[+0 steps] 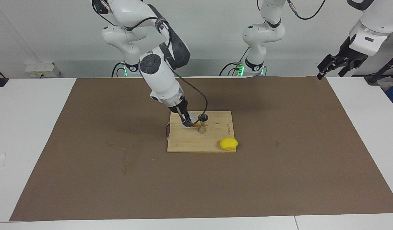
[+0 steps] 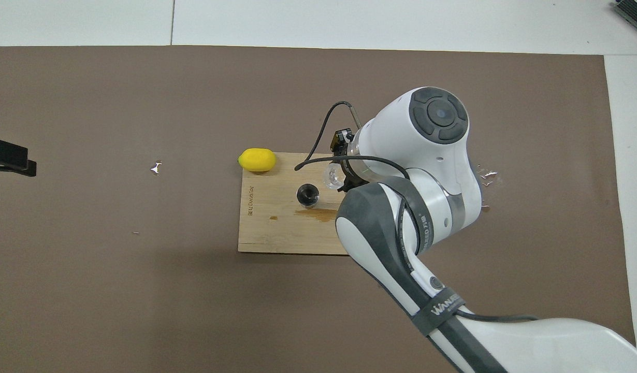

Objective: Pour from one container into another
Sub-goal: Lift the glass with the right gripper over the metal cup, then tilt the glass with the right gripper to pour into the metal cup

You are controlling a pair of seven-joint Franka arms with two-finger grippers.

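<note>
The small clear glass cup [image 1: 191, 118] [image 2: 332, 178] is held over the wooden cutting board [image 1: 190, 142] [image 2: 277, 235], with my right gripper [image 1: 187, 120] [image 2: 343, 177] shut on it. The cup is close beside the upper rim of the silvery hourglass jigger [image 1: 202, 123] [image 2: 307, 195], toward the right arm's end. The jigger stands upright on the board. I cannot tell how far the cup is tilted, and the right arm's wrist hides most of the gripper from above. My left gripper [image 1: 331, 71] [image 2: 8, 158] waits open, high over the left arm's end of the mat.
A yellow lemon-like thing [image 1: 228, 143] [image 2: 257, 159] lies at the board's corner farthest from the robots. A brown stain [image 2: 324, 214] marks the board near the jigger. Small bright drops of liquid lie on the brown mat [image 1: 279, 166].
</note>
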